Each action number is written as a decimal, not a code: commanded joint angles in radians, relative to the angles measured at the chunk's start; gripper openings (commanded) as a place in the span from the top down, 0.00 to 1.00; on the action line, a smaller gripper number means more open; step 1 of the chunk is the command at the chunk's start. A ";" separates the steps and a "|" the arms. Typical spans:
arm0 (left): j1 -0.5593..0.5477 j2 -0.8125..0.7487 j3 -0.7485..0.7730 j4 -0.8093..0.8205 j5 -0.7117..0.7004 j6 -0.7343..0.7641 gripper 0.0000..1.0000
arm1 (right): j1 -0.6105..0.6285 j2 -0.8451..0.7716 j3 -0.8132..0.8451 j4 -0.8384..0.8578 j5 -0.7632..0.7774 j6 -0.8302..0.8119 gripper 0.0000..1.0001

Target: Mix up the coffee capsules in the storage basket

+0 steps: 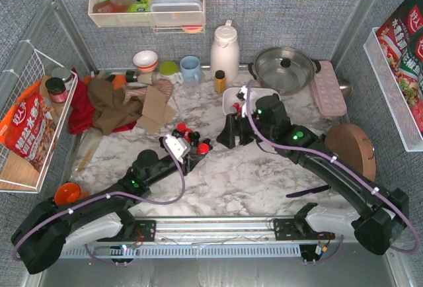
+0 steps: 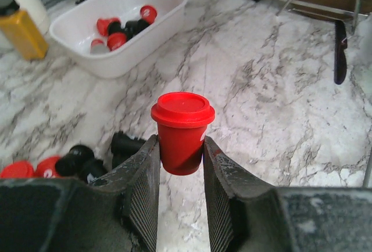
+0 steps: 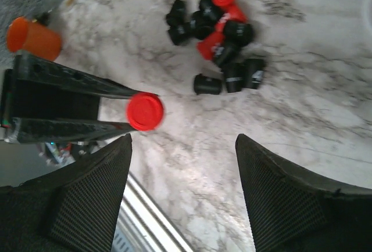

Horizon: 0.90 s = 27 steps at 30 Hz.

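my left gripper is pinching a red capsule low on its tapered body, lid up, lifted off the bench. just to its left on the bench lies the loose pile of red and black capsules. my right gripper hangs spread and empty over the marble, between that pile and the storage basket, which sits toward the bench's back edge with a few pods inside.

i think the narrow taper could slide out of my pinch on the way over. my own right arm also crowds the basket's near side, so a bump could knock the capsule free.

the black pods carry white marks too blurred to read. the red bag at the far left bears chinese characters i cannot make out.
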 commanded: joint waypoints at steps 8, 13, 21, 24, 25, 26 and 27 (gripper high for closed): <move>-0.114 0.062 0.054 0.108 -0.055 0.132 0.68 | 0.171 0.089 0.065 0.019 -0.006 0.039 0.26; -0.132 0.067 0.060 0.107 -0.070 0.140 0.68 | 0.198 0.106 0.070 -0.012 0.023 0.023 0.26; -0.143 0.051 0.054 0.107 -0.079 0.146 0.68 | 0.222 0.110 0.080 -0.068 0.102 -0.014 0.26; -0.148 0.047 0.054 0.110 -0.079 0.146 0.68 | 0.225 0.122 0.080 -0.066 0.097 -0.010 0.26; -0.150 0.048 0.055 0.111 -0.079 0.146 0.68 | 0.226 0.126 0.080 -0.062 0.094 -0.007 0.26; -0.152 0.047 0.055 0.112 -0.078 0.148 0.68 | 0.228 0.132 0.079 -0.057 0.090 -0.003 0.27; -0.153 0.049 0.056 0.113 -0.078 0.148 0.68 | 0.230 0.137 0.077 -0.050 0.085 0.003 0.29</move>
